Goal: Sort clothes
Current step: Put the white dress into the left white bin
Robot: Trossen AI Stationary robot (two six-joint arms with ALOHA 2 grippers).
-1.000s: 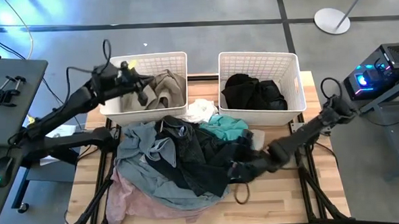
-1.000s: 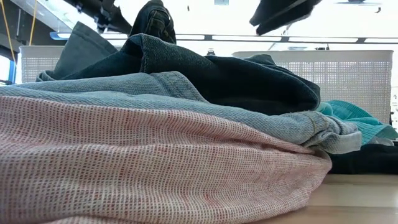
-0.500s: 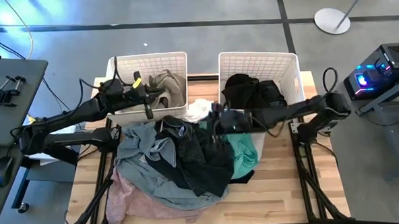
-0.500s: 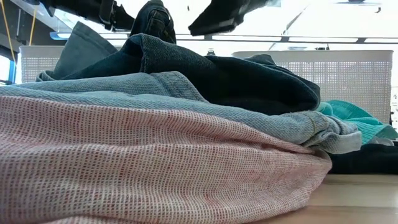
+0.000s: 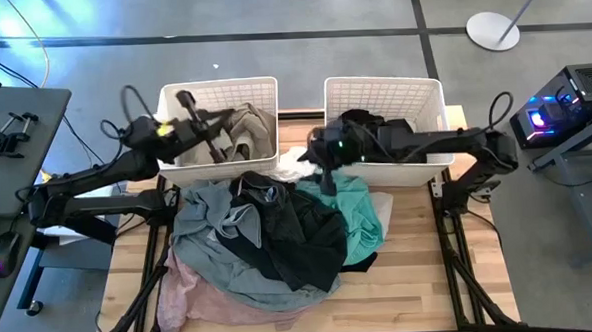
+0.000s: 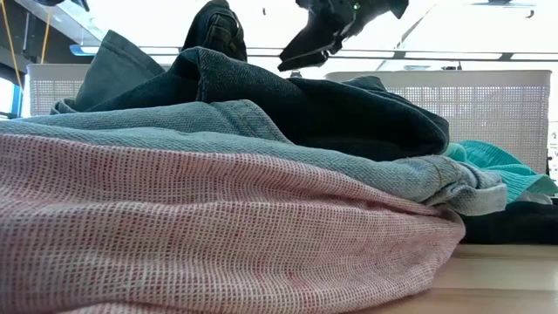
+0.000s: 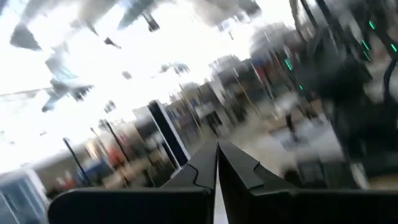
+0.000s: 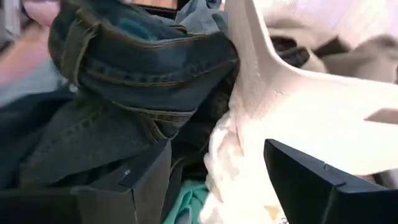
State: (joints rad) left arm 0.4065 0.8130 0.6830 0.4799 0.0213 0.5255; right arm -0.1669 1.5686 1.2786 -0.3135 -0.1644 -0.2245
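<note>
From above, your left gripper [image 5: 212, 140] hangs over the left basket [image 5: 173, 96], fingers pressed together and holding nothing; a beige garment [image 5: 244, 126] lies in that basket under it. Your right gripper [image 5: 323, 175] reaches across from the right basket [image 5: 428, 92], which holds black clothes [image 5: 375, 133], and sits above the back edge of the pile [image 5: 269, 237], its fingers spread and empty. The pile fills the table [image 5: 421, 281] in front of the baskets: dark denim on top, a grey-blue piece [image 5: 213, 215] at left, teal [image 5: 358, 218] at right, pink [image 5: 187, 296] at the front, white [image 5: 298, 164] at the back.

From table level, you see pink cloth [image 6: 174, 227] nearest, grey-blue denim [image 6: 261, 144] over it, dark denim [image 6: 349, 113] behind, teal [image 6: 506, 170] at the right. The right gripper [image 6: 305, 52] hangs above, clear of the pile.

Your left wrist view shows the fingers [image 7: 199, 171] meeting, with blurred room beyond.

Your right wrist view shows its fingers [image 8: 146, 177] wide apart, gripping nothing, with dark jeans [image 8: 137, 68] and white fabric [image 8: 280, 106] just ahead.
</note>
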